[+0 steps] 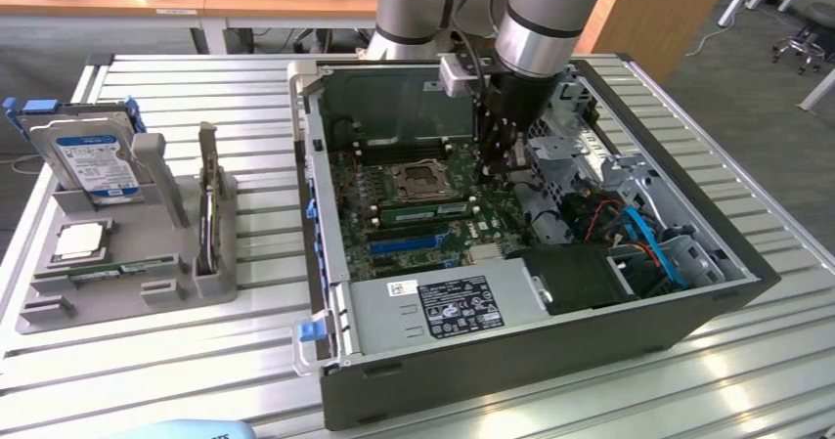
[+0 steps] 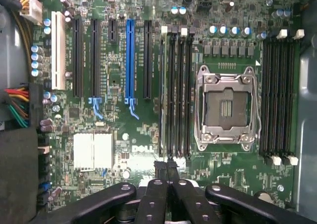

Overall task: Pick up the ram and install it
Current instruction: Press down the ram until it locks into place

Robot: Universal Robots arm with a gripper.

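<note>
- Ram (image 1: 420, 209) (image 2: 161, 100): a thin green stick that appears to stand on edge in the bank of memory slots (image 2: 179, 95) right beside the processor socket (image 2: 227, 107), on the side of the socket facing the blue expansion slot (image 2: 130, 60). Whether it is fully seated cannot be told.
- Gripper (image 2: 166, 168) (image 1: 503, 170): fingers pressed together, reaching down into the open computer case (image 1: 522, 361) and sitting over one end of that slot bank next to the socket. Nothing is clearly clamped between the fingers, and contact with the stick cannot be confirmed.
- Step in hand, as I judge it: seating the stick with the closed fingertips.
- Doing it well:
  - Keep the push straight down along the slot's line, with no sideways lean toward the socket or its lever.
  - Load both ends of the stick evenly, since pressing one end alone can tilt it and leave the far end high.
  - Use steady, moderate force. The board can flex, and the small capacitors around the socket are easy to clip.
  - Check that the white latches at the slot ends have swung in.
</note>
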